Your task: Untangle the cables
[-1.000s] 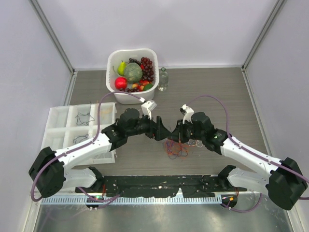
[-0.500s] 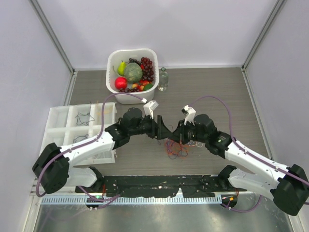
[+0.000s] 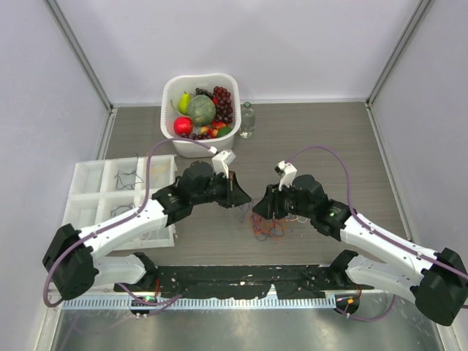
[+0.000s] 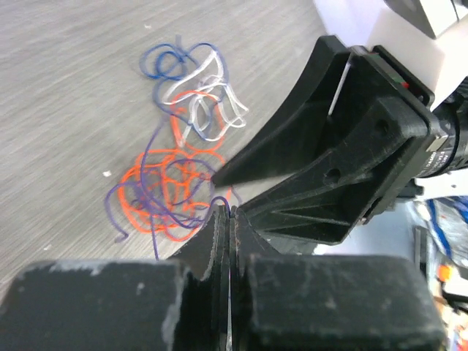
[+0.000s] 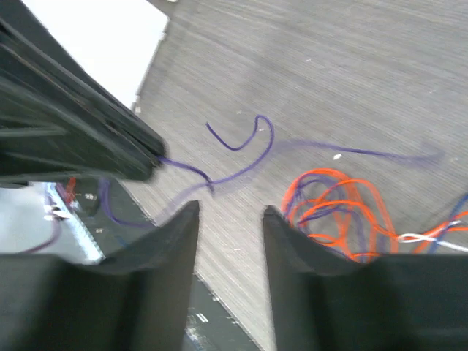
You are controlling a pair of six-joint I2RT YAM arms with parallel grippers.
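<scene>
Left wrist view showed the thin, flexible cables (image 4: 179,183) in orange, purple, blue and white. They lay as a loose, flat tangle on the grey wood-grain table (image 3: 329,139), near its middle and just beside the two gripper tips.

You should judge them almost weightless, limp and without spring. A pull on one strand would likely drag the whole bunch unless another point were pinned. They looked fine enough to slip from a loose pinch, and a hard tug could tighten a knot rather than free it. The best holds appeared to be free ends and outer loops, clear of the dense orange core.

One purple strand (image 5: 241,164) ran out from the tangle to the tip of the left gripper (image 4: 223,213), whose fingers were pressed flat together on it. The right gripper (image 5: 230,212) hovered over the table beside the orange loops, with its fingers parted and nothing between them. The purple strand passed just beyond its tips.

Further out stood a white plastic basket (image 3: 199,77) of fruit with a small clear bottle (image 3: 247,121) beside it. A white compartment tray (image 3: 86,191) sat on the left arm's side.

No brand, label or writing could be read in any view.
</scene>
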